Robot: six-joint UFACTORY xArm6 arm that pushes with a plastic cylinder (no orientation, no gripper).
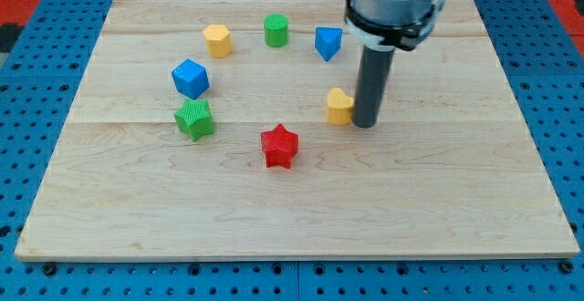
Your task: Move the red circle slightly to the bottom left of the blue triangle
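The blue triangle lies near the view's top, right of centre. No red circle shows; the rod may be hiding it. My tip rests on the board just right of a yellow block, close to or touching it, and below and to the right of the blue triangle. A red star lies lower left of my tip, near the board's middle.
A green cylinder and a yellow block lie left of the blue triangle. A blue cube and a green block lie at the view's left. The wooden board sits on a blue perforated table.
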